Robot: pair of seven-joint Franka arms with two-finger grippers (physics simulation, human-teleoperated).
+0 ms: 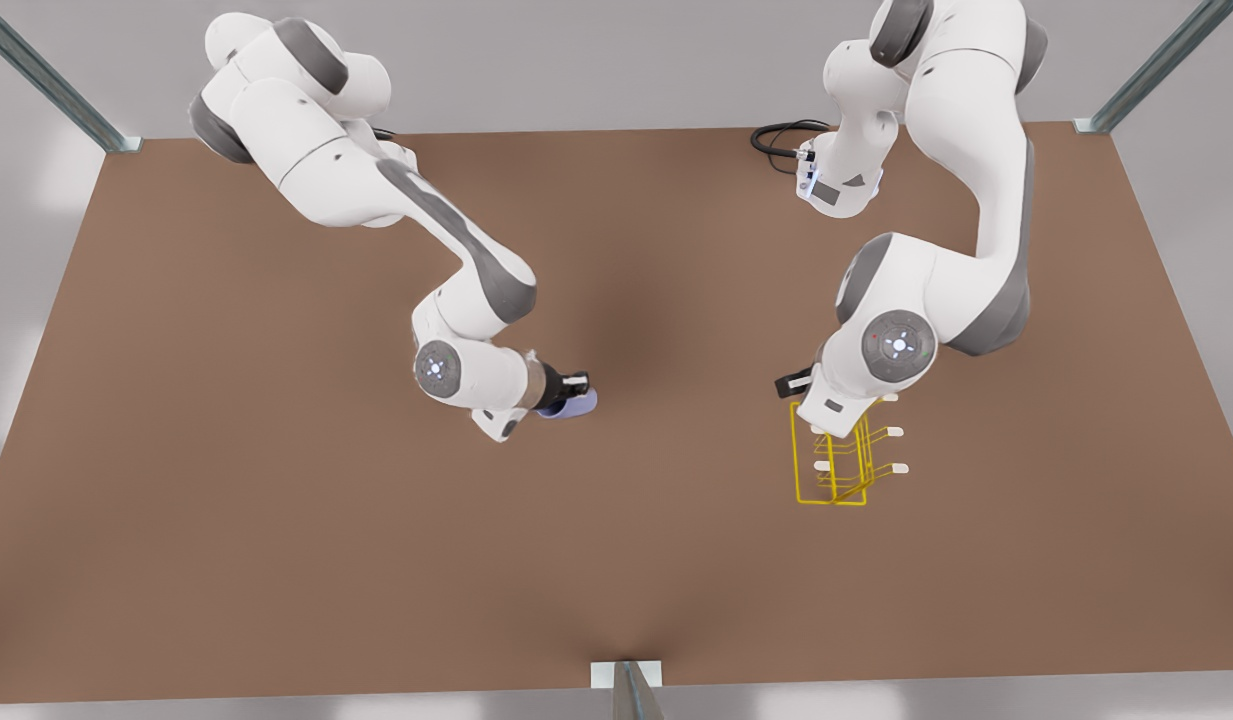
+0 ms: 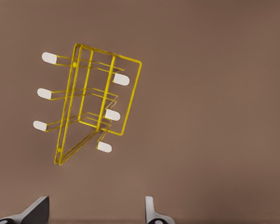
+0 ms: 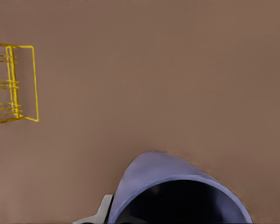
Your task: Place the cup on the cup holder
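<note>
- Two arms split your work: right gripper (image 1: 574,391), well apart from the cup holder (image 1: 834,468), pinches the cup (image 1: 573,404) for carrying.
- Left gripper (image 2: 96,211) hovers above the cup holder, fingers spread, probably to steady it.

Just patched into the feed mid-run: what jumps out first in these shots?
The bright yellow wire cup holder with white-tipped prongs stands on the brown table at the front view's right, the open left gripper hovering above it. Near centre, the right gripper grips the small lavender-blue cup.
</note>
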